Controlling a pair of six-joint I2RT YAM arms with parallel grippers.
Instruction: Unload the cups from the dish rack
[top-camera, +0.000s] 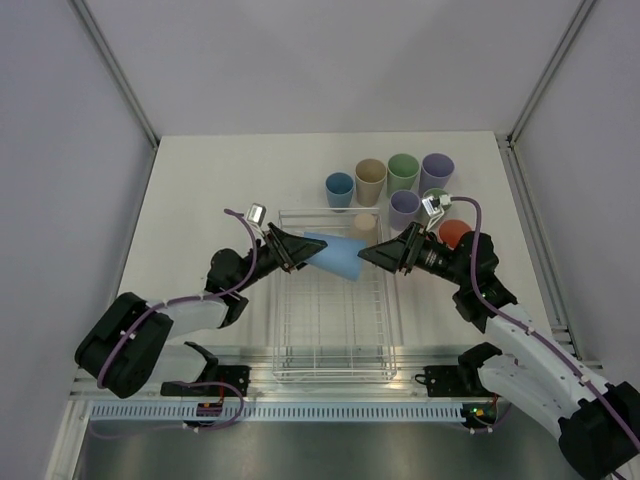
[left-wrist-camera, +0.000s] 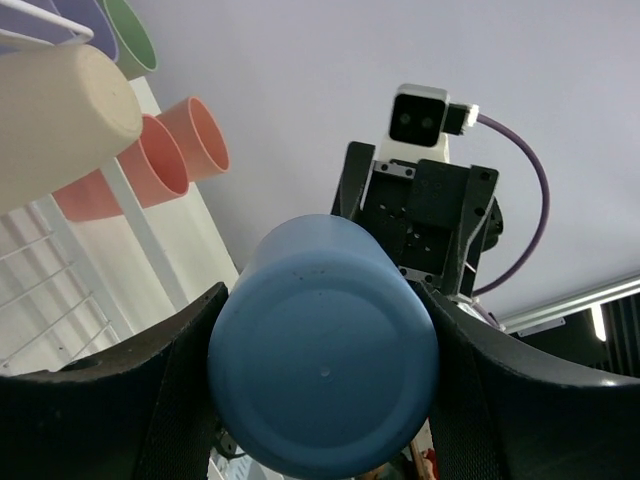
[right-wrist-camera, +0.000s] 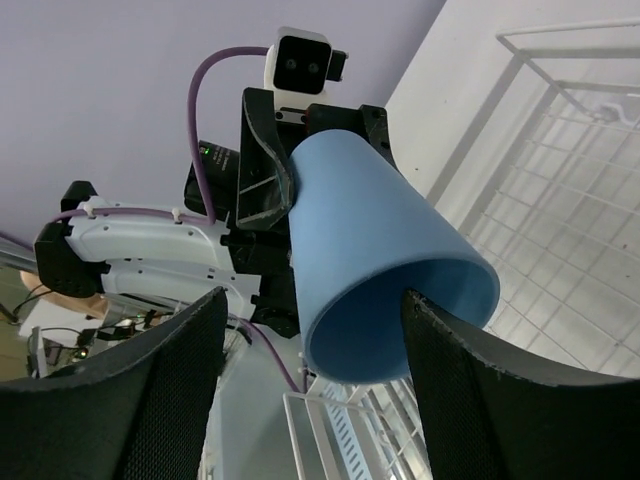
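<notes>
A blue cup (top-camera: 338, 255) (left-wrist-camera: 325, 350) (right-wrist-camera: 380, 250) lies on its side in the air over the clear dish rack (top-camera: 283, 300). My left gripper (top-camera: 300, 250) (left-wrist-camera: 325, 385) is shut on its base end. The cup's mouth faces my right gripper (top-camera: 372, 252) (right-wrist-camera: 312, 300), which is open. One of its fingers (right-wrist-camera: 470, 390) sits in the mouth at the rim and the other stands apart from the wall. A beige cup (top-camera: 364, 222) (left-wrist-camera: 55, 115) stands upside down at the rack's far end.
Several cups stand upright on the table behind and to the right of the rack: blue (top-camera: 339, 187), beige (top-camera: 370, 180), green (top-camera: 403, 170), purple (top-camera: 437, 170), a second purple (top-camera: 404, 207), a second green and coral (top-camera: 455, 233). The rack's wire grid (right-wrist-camera: 560, 200) lies below both grippers.
</notes>
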